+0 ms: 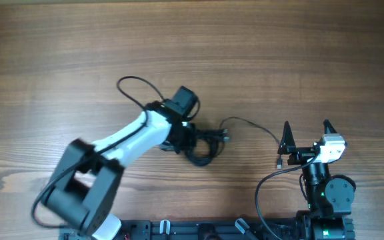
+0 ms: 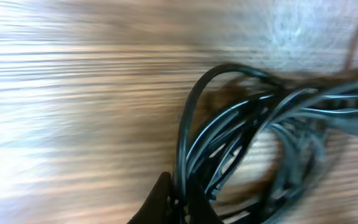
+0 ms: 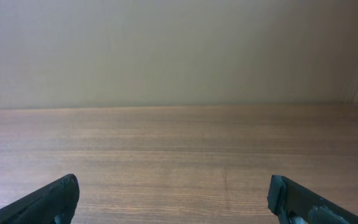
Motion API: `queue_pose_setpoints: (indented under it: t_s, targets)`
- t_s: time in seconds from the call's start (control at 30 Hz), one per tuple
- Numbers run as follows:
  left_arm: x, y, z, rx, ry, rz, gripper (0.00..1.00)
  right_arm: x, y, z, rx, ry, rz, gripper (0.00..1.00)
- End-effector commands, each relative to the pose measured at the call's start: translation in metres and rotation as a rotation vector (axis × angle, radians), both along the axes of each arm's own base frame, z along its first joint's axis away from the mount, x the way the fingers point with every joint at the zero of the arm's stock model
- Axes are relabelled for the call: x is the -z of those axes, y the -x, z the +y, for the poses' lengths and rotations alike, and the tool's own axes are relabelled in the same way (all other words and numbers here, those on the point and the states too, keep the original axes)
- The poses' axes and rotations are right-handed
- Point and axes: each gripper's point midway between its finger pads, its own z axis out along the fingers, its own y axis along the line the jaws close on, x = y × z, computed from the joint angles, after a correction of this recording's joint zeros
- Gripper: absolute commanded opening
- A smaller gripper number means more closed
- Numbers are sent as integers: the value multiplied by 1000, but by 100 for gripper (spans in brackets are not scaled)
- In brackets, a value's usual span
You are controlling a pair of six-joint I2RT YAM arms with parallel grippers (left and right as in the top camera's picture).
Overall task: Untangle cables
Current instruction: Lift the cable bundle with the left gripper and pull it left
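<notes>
A tangled bundle of thin black cables lies at the table's middle, and one loose strand trails right to a small plug. My left gripper is at the bundle's left side. In the left wrist view the left gripper is shut on strands of the cables, which loop up and away from its dark fingertips. My right gripper stands open just right of the plug and touches nothing. In the right wrist view the right gripper has only bare wood between its wide-apart fingers.
A thicker black cord loops behind the left wrist camera. Another thick cord curves beside the right arm's base. The wooden table stretches far to the back and left. A pale wall rises beyond the table.
</notes>
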Motion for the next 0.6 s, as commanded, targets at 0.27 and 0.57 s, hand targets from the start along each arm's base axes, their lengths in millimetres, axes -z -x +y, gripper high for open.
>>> queue_pose_setpoints:
  t_s: [0.27, 0.57]
  targets:
    - [-208, -1, 27, 57, 240, -624, 4, -2, 0, 1, -5, 11, -11, 100]
    - [-223, 39, 68, 15, 166, -666, 4, -7, 7, 41, -242, -486, 48, 100]
